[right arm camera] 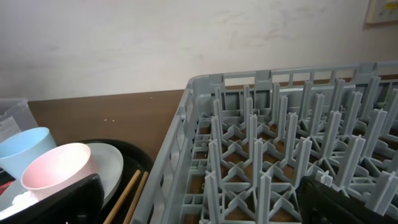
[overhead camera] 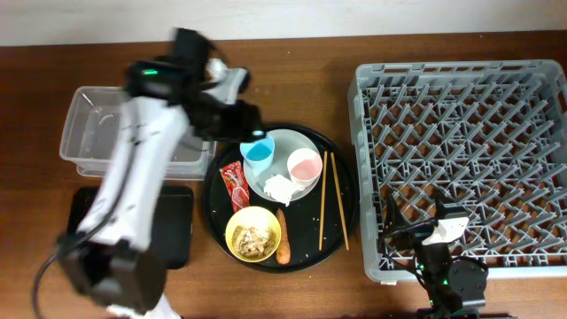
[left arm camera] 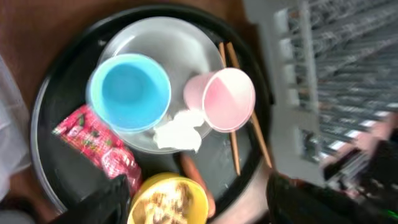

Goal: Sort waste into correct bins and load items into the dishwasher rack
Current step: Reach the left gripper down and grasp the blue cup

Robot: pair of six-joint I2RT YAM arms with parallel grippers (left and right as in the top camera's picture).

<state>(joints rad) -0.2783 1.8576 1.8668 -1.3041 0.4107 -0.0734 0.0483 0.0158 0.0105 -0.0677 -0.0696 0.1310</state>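
Nearest the left gripper [left arm camera: 199,193], spread wide and empty, sits the blue cup [left arm camera: 129,92] on the plate [left arm camera: 186,46], beyond it the yellow bowl; only overhead shows the clear tub [overhead camera: 81,128], and the right gripper [right arm camera: 199,186] gapes empty over the rack [right arm camera: 280,124].

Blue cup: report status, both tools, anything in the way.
Left tool open, above blue cup, not gripping. Right tool open, empty, at dishwasher rack edge. Cup upright on plate; white-pink cup and tissue crowd it.
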